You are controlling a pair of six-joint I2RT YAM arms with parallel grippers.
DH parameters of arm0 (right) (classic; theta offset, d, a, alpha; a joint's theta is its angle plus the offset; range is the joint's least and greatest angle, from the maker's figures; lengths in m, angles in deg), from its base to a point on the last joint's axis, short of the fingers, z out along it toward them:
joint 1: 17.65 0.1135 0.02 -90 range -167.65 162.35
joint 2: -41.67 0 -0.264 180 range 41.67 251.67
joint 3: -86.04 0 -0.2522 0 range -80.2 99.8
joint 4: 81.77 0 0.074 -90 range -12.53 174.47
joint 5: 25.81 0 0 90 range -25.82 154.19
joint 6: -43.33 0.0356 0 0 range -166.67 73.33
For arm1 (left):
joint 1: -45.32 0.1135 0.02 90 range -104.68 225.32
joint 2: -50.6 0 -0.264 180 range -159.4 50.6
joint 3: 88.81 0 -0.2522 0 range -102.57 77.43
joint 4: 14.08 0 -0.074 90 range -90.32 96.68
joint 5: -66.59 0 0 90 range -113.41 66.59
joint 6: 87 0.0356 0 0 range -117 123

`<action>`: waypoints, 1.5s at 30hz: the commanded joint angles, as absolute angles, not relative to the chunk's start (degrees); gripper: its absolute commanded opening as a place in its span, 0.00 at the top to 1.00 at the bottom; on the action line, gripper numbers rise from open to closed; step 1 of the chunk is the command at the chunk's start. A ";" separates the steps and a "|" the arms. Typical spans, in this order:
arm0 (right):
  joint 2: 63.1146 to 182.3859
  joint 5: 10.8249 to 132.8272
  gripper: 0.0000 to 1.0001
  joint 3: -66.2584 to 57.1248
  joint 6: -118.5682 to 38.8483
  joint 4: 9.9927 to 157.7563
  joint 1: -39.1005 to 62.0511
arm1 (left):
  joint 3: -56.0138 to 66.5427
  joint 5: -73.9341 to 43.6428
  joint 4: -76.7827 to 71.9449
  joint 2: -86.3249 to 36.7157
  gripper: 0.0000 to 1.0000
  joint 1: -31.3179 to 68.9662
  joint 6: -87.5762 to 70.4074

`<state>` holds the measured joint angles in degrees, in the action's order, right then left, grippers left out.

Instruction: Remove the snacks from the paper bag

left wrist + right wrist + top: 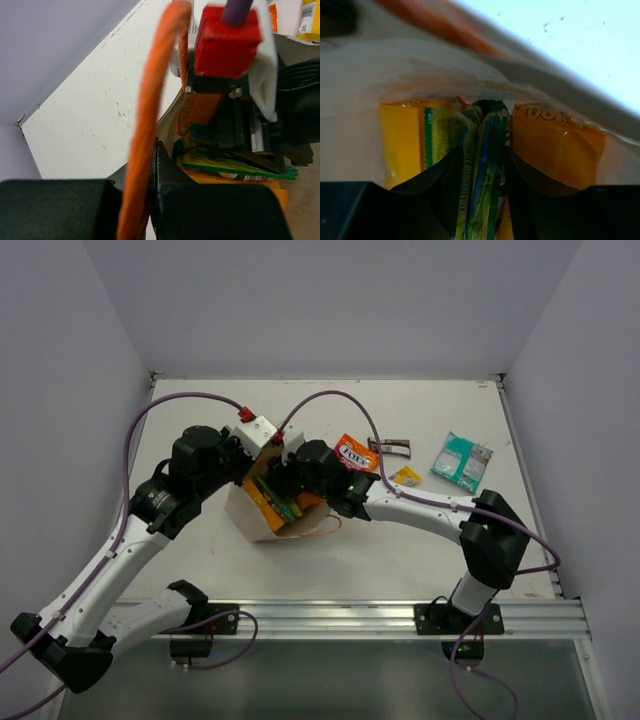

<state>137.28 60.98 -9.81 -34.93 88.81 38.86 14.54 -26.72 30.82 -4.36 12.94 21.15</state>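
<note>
step: next snack out of paper bag (245,515), judged roughly half done
right end effector (484,152): inside bag mouth, fingers closing on both sides of green packet (487,200), not yet clamped on it
left end effector (145,200): pinched together on orange string handle (150,110), lifting bag rim
do it well: draw green packet straight back through the mouth, firm pinch since glossy film may slip, left anchors bag against dragging
bag place: left of desk (200,440) centre, between both arms, tipped
bag look: cream-white, creased, thin walls
inside: orange packet (555,145) right of green, yellow-green packet (410,140) left
out, right of bag: loose orange packet (355,452), dark brown bar (392,447), small yellow packet (405,477), teal packet (462,460)
</note>
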 commanded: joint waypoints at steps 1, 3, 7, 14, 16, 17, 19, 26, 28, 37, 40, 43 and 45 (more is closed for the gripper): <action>139.58 61.90 0.59 -7.95 -33.84 88.68 38.86 | 10.20 -27.71 22.63 -2.75 1.00 12.80 21.89; 140.81 60.76 0.62 -8.04 -33.58 88.87 38.86 | 10.20 -27.63 22.45 -2.75 1.00 12.72 21.89; 141.43 58.30 0.64 -8.92 -33.58 88.78 38.95 | 10.28 -27.89 22.54 -2.57 1.00 12.80 21.89; 141.60 58.12 0.72 -8.57 -34.63 88.69 38.86 | 10.72 -28.07 22.45 -2.48 1.00 12.80 21.54; 141.78 59.00 0.98 -7.52 -35.07 87.64 38.95 | 10.72 -28.24 22.10 -2.66 1.00 12.80 21.37; 141.17 59.35 1.00 -7.34 -35.60 87.46 38.95 | 10.64 -28.50 22.10 -2.75 1.00 12.80 21.19; 137.32 60.83 1.00 -7.43 -36.39 87.37 38.95 | 10.46 -29.47 22.10 -3.01 1.00 12.80 20.75; 122.28 63.75 1.00 -4.88 -38.76 84.65 39.13 | 9.58 -32.63 21.22 -3.80 1.00 12.72 18.38; 119.90 63.75 1.00 -3.04 -39.64 82.64 39.21 | 8.97 -33.78 21.22 -4.33 1.00 12.80 18.03; 109.62 57.08 1.00 3.56 -43.06 78.05 38.25 | 7.74 -42.38 21.31 -6.09 1.00 12.72 16.80; 106.72 51.71 1.00 4.61 -44.65 77.62 34.23 | 7.39 -46.51 21.92 -6.96 1.00 12.72 16.53; 104.78 51.09 1.00 4.53 -42.82 76.91 25.72 | 7.30 -49.68 22.18 -7.67 1.00 12.89 16.71; 104.60 50.57 1.00 3.91 -42.19 76.56 21.48 | 7.30 -51.08 22.01 -8.11 1.00 13.42 16.79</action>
<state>105.90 55.28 2.19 -42.01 75.78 27.23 11.96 -43.99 30.60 -8.82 12.96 16.38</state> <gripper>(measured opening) 0.018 0.028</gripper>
